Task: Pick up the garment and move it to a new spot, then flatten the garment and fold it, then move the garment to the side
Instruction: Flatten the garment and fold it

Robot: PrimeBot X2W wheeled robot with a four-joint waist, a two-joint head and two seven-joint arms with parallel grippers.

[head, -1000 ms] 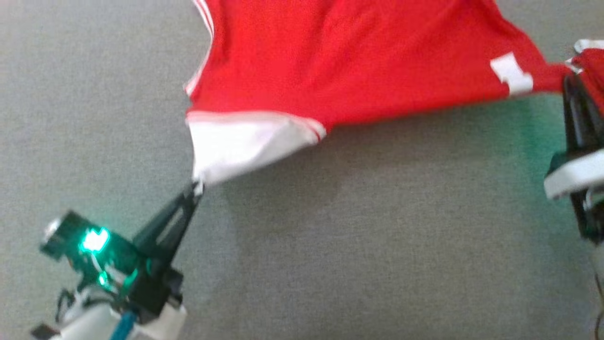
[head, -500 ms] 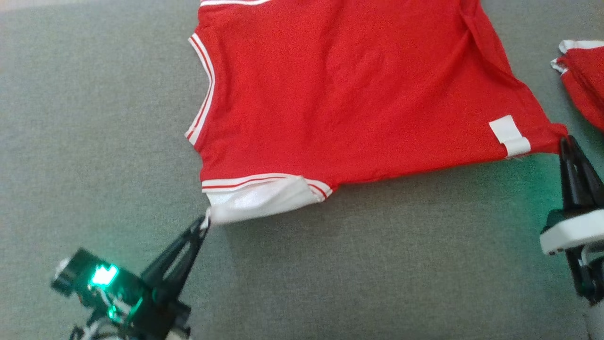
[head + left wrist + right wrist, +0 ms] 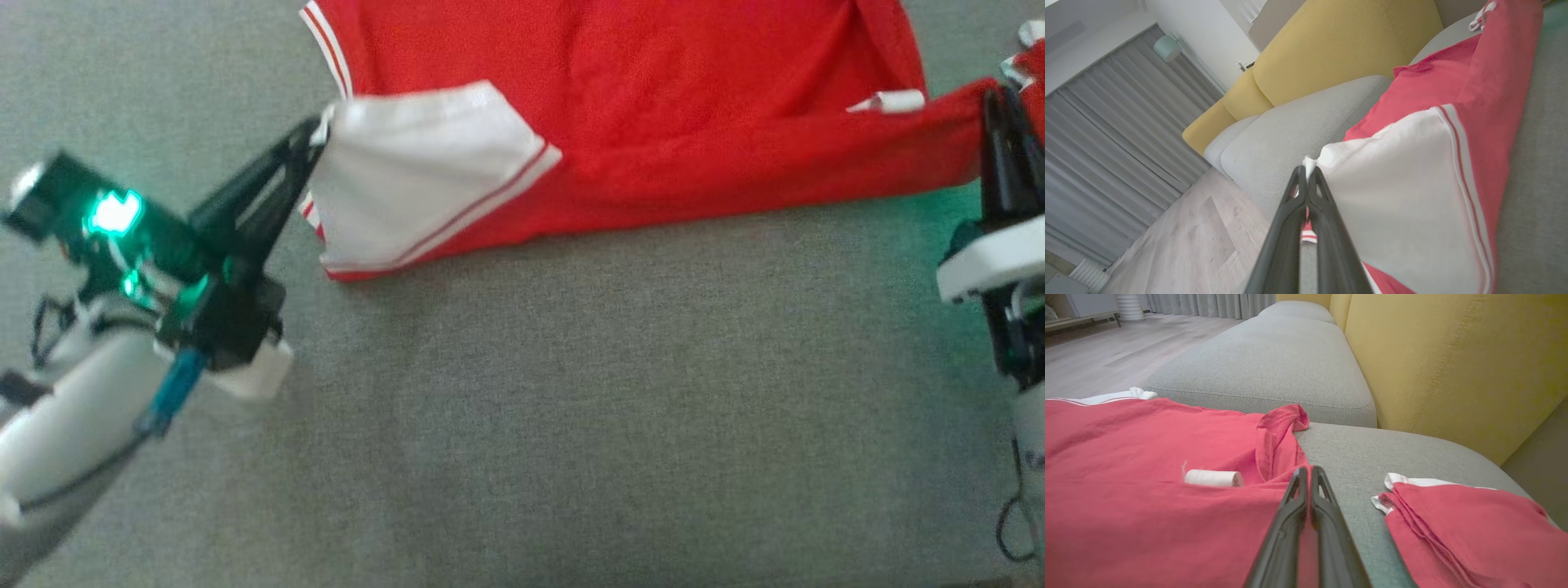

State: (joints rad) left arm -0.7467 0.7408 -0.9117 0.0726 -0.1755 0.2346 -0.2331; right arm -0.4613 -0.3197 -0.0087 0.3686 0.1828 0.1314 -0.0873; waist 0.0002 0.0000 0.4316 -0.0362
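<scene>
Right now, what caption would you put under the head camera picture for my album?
The left gripper and right gripper pinch near corners of the red garment above a grey cushion.

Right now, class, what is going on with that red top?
A two-armed robot is folding a red garment on the grey sofa seat. Its left jaws are shut on the white corner, its right jaws on the opposite red corner, with the near edge turned up. Another folded red garment lies beside it.

Grey sofa seat (image 3: 571,408) — bears red garment (image 3: 653,82) and folded red cloth (image 3: 1453,531).
</scene>
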